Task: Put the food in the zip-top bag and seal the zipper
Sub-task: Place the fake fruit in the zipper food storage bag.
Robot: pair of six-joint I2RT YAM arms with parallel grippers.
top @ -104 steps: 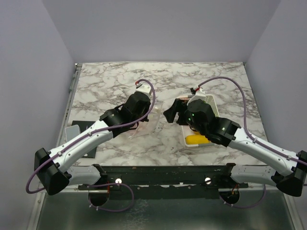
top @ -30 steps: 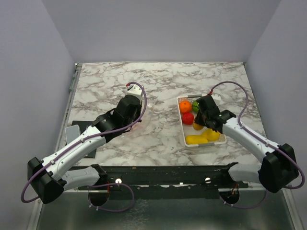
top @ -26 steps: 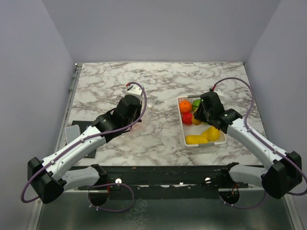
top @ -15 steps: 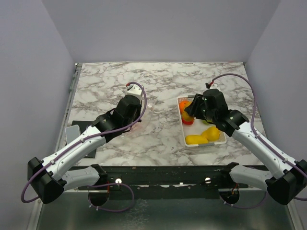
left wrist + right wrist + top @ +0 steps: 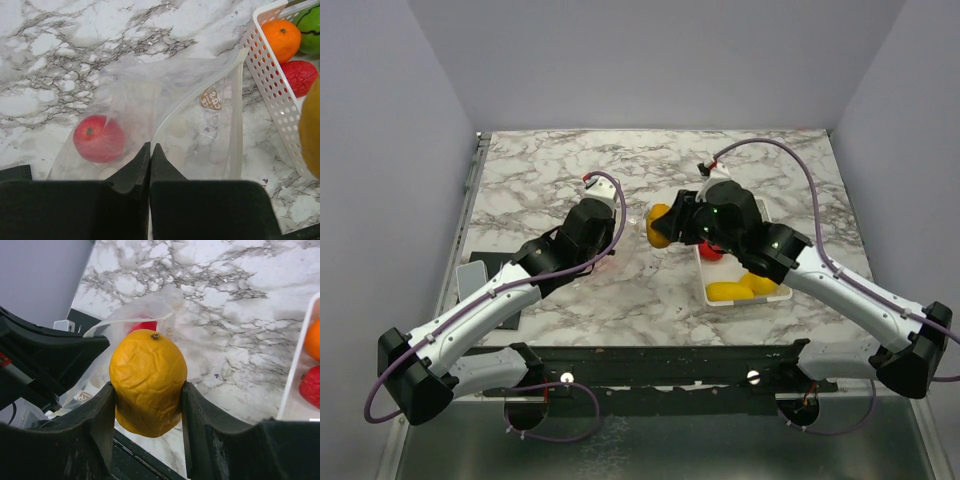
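Note:
The zip-top bag (image 5: 165,120) lies on the marble, its mouth held up and facing right. A red fruit (image 5: 98,138) lies inside it. My left gripper (image 5: 150,147) is shut on the bag's upper lip. The zipper (image 5: 239,85) runs along the mouth edge. My right gripper (image 5: 148,390) is shut on a wrinkled yellow-orange fruit (image 5: 148,384) and holds it in the air between the tray and the bag mouth (image 5: 660,226). In the white tray (image 5: 272,95) lie an orange (image 5: 281,39), a green ball (image 5: 311,29) and a red fruit (image 5: 299,76); yellow ones (image 5: 745,288) lie at its near end.
A black mat (image 5: 485,265) with a grey block (image 5: 470,277) lies at the table's left edge. Grey walls close the table at the back and both sides. A black rail (image 5: 660,365) runs along the near edge.
My right gripper was over the tray, closed on the yellow-orange fruit, lifted it and carried it left toward the bag mouth. My left gripper has kept hold of the bag.

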